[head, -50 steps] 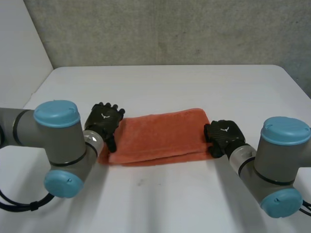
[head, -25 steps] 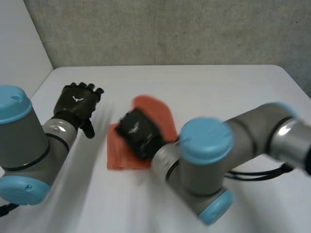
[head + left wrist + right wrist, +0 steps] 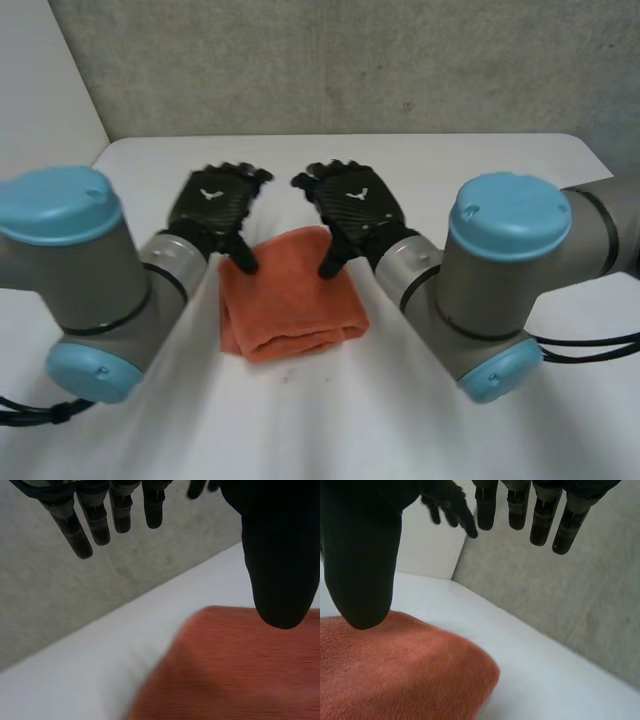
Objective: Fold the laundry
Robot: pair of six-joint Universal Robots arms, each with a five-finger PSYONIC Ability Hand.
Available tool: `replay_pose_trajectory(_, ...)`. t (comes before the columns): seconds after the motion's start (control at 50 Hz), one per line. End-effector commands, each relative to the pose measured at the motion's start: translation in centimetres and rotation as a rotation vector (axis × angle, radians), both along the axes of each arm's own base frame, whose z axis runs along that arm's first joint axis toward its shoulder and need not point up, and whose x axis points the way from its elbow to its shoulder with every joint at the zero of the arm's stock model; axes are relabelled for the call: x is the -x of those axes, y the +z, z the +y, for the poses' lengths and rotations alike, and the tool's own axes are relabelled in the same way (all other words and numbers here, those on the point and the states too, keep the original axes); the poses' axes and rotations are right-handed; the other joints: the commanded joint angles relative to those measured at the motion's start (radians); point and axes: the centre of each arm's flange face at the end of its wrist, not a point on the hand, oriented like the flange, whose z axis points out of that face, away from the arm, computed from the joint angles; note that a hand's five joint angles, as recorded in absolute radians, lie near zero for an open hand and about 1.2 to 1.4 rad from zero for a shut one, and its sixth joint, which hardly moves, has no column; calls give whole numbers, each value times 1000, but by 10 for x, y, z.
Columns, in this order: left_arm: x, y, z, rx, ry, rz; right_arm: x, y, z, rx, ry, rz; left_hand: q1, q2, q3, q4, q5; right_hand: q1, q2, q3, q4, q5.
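The orange towel point(image 3: 292, 305) lies folded square in the middle of the table point(image 3: 480, 180); finishing well probably means pressing it flat, then lifting straight up so no thumb snags the top layer. The left hand point(image 3: 212, 207) hovers at its 11 o'clock corner, the right hand point(image 3: 352, 205) at 1 o'clock, both with fingers straight and spread, holding nothing, thumbs pointing down.

One towel point(image 3: 292, 305); one table point(image 3: 480, 180); two hands point(image 3: 215, 205) point(image 3: 352, 205).
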Motion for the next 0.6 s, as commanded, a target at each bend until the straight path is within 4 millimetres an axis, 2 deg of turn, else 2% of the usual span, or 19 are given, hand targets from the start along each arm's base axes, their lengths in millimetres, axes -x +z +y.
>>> replay_pose_trajectory(0.02, 2, -34, 13, -201, 36, 4, -1, -38, -12, -197, -5, 72, 39, 35, 23, 30, 14, -28, -40, -35, -55, -62)
replay_pose_trajectory(0.06, -4, -46, 14, -244, 89, -35, -1, -51, -14, -251, -8, 115, 28, 23, 11, 19, 3, -28, -40, -35, -55, -62)
replay_pose_trajectory(0.12, -9, -54, 15, -270, 119, -63, -2, -59, -16, -278, -12, 142, 19, 14, 2, 10, -6, -28, -40, -35, -55, -62)
replay_pose_trajectory(0.14, -13, -61, 17, -292, 144, -90, -3, -69, -19, -314, -17, 170, 1, -3, -15, -8, -24, -28, -40, -35, -55, -62)
replay_pose_trajectory(0.18, -15, -67, 19, -305, 148, -106, -3, -73, -22, -331, -20, 183, 1, -3, -15, -8, -24, -28, -40, -35, -55, -62)
replay_pose_trajectory(0.28, -19, -75, 19, -328, 157, -124, -6, -69, -26, -332, -18, 185, -8, -12, -24, -17, -32, -28, -40, -35, -55, -62)
replay_pose_trajectory(0.4, -18, -73, 18, -317, 149, -133, -9, -55, -29, -300, -17, 160, -8, -12, -24, -17, -33, -28, -40, -35, -55, -62)
replay_pose_trajectory(0.46, -17, -63, 15, -284, 140, -135, -8, -46, -29, -283, -18, 147, -17, -21, -33, -25, -41, -28, -40, -35, -55, -62)
replay_pose_trajectory(0.48, -17, -58, 14, -269, 140, -132, -8, -34, -29, -263, -20, 131, -17, -21, -33, -25, -41, -28, -40, -35, -55, -62)
replay_pose_trajectory(0.52, -17, -26, 6, -186, 145, -90, -3, -4, -28, -213, -31, 86, -19, -24, -36, -28, -44, -28, -40, -35, -55, -62)
replay_pose_trajectory(0.54, -18, -18, 4, -167, 147, -78, 4, 12, -32, -184, -53, 61, -20, -24, -36, -28, -44, -28, -40, -35, -55, -62)
replay_pose_trajectory(0.56, -19, -9, 2, -147, 150, -63, 10, 21, -35, -169, -74, 49, -20, -24, -36, -28, -44, -28, -40, -35, -55, -62)
replay_pose_trajectory(0.58, -24, 9, -3, -110, 162, -39, 10, 21, -35, -169, -74, 49, -20, -24, -36, -28, -44, -28, -40, -35, -55, -62)
replay_pose_trajectory(0.6, -24, 9, -3, -110, 162, -38, 16, 30, -38, -153, -99, 36, -20, -24, -36, -28, -44, -28, -40, -35, -55, -62)
